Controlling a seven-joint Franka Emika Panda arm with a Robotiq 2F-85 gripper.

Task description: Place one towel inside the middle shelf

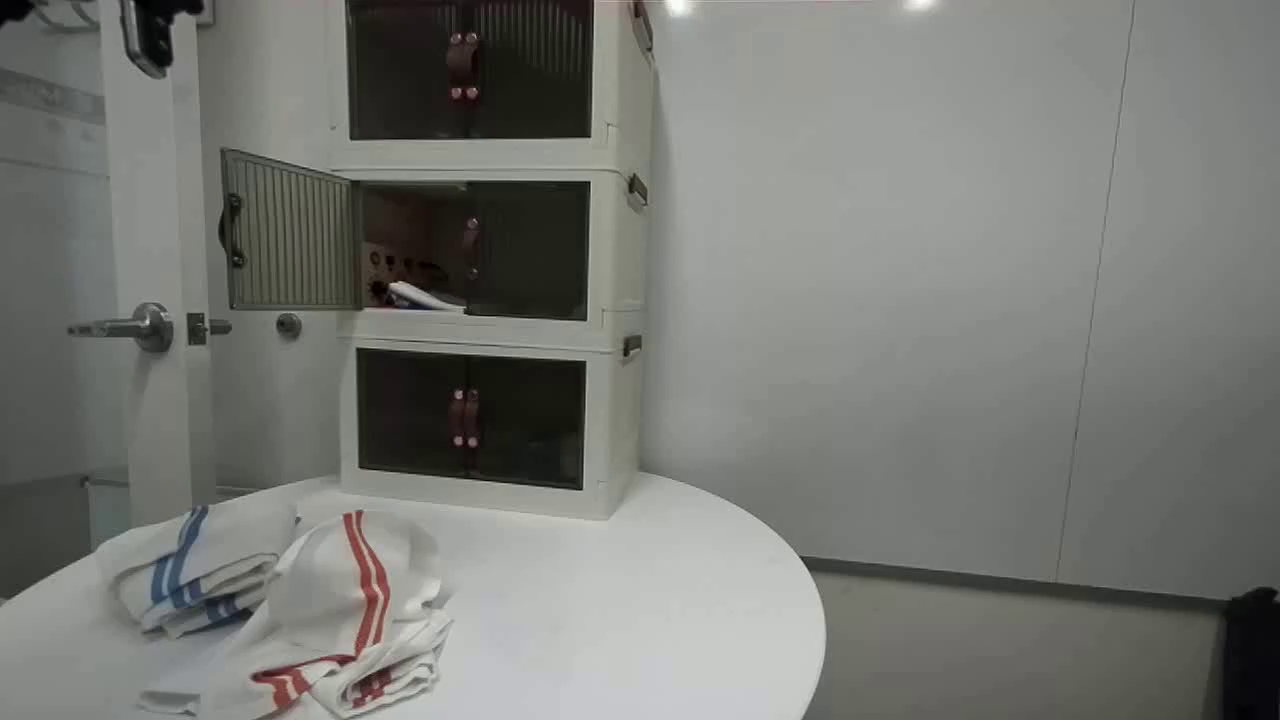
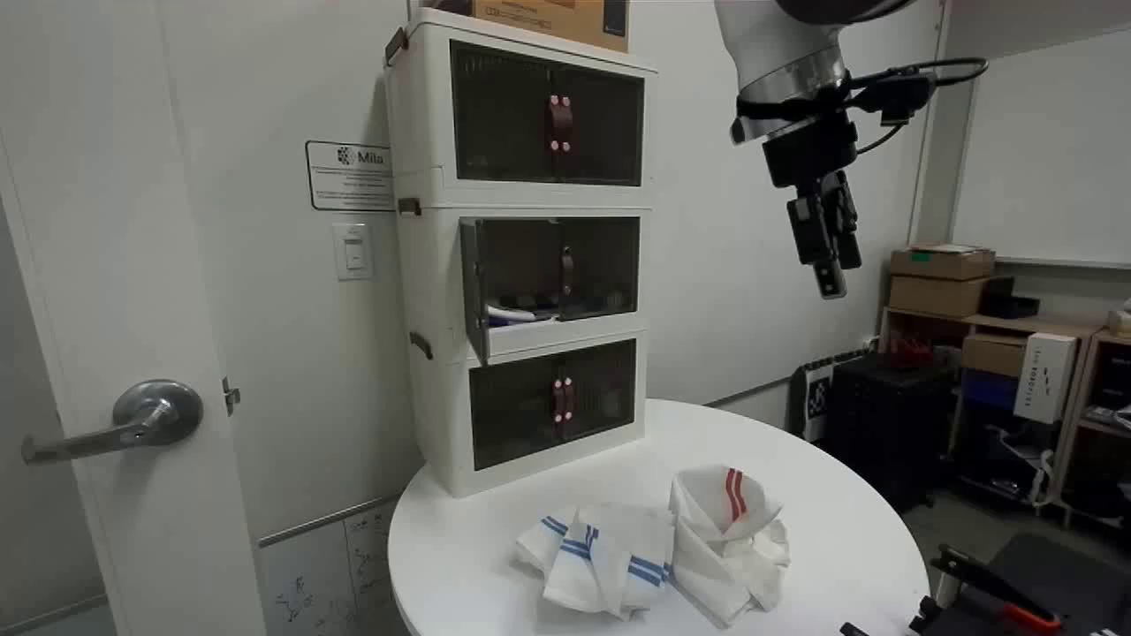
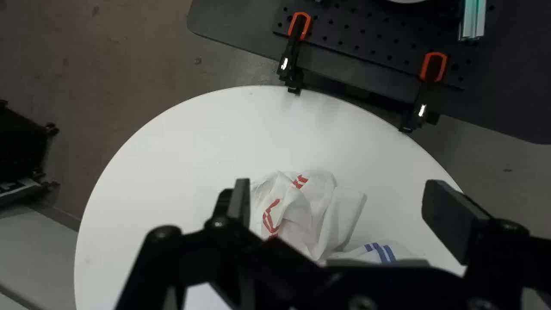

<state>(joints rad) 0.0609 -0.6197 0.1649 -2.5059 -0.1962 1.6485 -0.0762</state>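
As its fingers [image 3: 239, 204] stand wide apart, the robot's gripper [image 2: 839, 269] hangs well above a crumpled red-striped towel [image 2: 720, 548], which in an exterior view lies between six and seven o'clock from it, with a blue-striped towel [image 2: 610, 561] just beside, toward nine. Both towels rest on a round white table [image 2: 844, 548], and at its eleven o'clock side there stands a white cabinet [image 2: 429, 283] whose middle shelf [image 2: 526, 332], its nine o'clock door [image 2: 474, 291] swung outward, holds a white item [image 2: 511, 314] too small to identify. In the wrist view, two black-and-orange clamps [image 3: 291, 54] edge a dark platform [image 3: 241, 30] by the table's twelve-to-one o'clock rim.
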